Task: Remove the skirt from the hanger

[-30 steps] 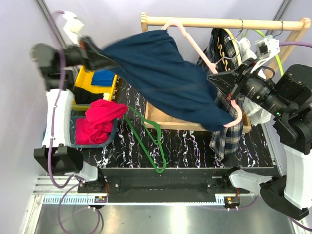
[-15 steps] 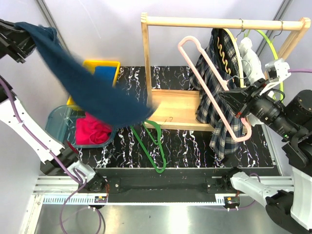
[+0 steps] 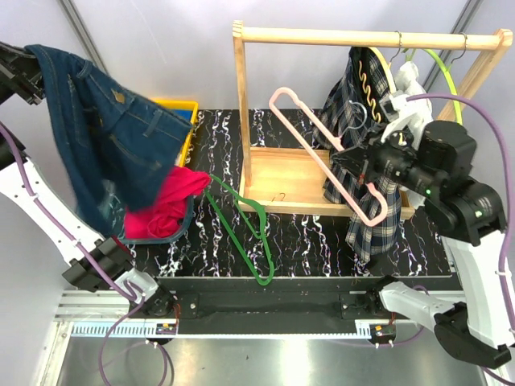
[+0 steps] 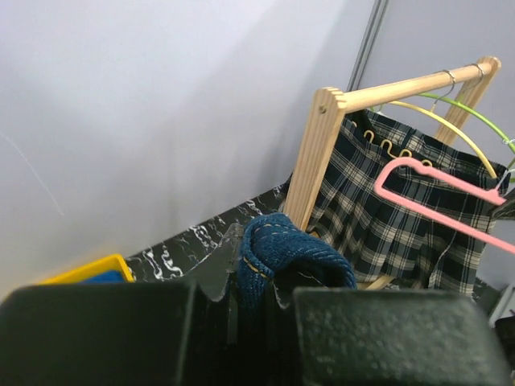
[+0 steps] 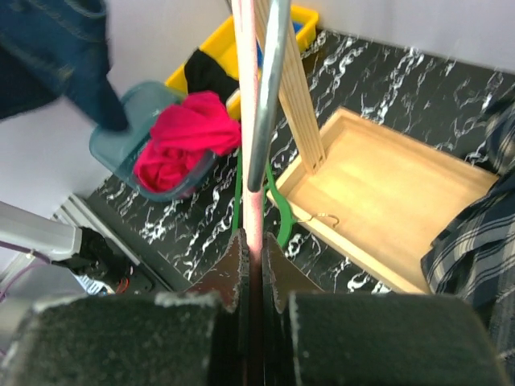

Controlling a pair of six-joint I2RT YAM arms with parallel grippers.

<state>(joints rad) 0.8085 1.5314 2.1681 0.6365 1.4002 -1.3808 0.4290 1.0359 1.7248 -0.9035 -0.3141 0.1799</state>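
The navy plaid skirt [image 3: 372, 229] hangs on the cream hanger [image 3: 372, 84] with the wavy bar, at the right of the wooden rail. Both show in the left wrist view: the skirt [image 4: 402, 221] and the hanger [image 4: 388, 146]. My left gripper [image 3: 18, 71] is high at the far left, shut on the waistband of a plain denim garment [image 3: 113, 153]; the wrist view shows the gripper [image 4: 257, 265] pinching that denim [image 4: 294, 249]. My right gripper [image 3: 362, 167] is shut on a bare pink hanger [image 3: 318, 149] in front of the skirt; the wrist view shows the gripper [image 5: 256, 249] clamping the pink bar [image 5: 244, 121].
A wooden rack [image 3: 362, 36] with a tray base [image 3: 282, 189] stands at the back. A green hanger [image 3: 245, 233] lies on the marbled table. A teal bin [image 3: 90, 201] holds red cloth, with a yellow bin [image 3: 173, 106] behind. A lime hanger [image 3: 447, 76] and a white garment [image 3: 406, 84] hang at the right.
The denim garment came off the pink hanger. My left gripper swung it up to the far left, where it now hangs down. My right gripper kept the bare pink hanger, shifting slightly left.
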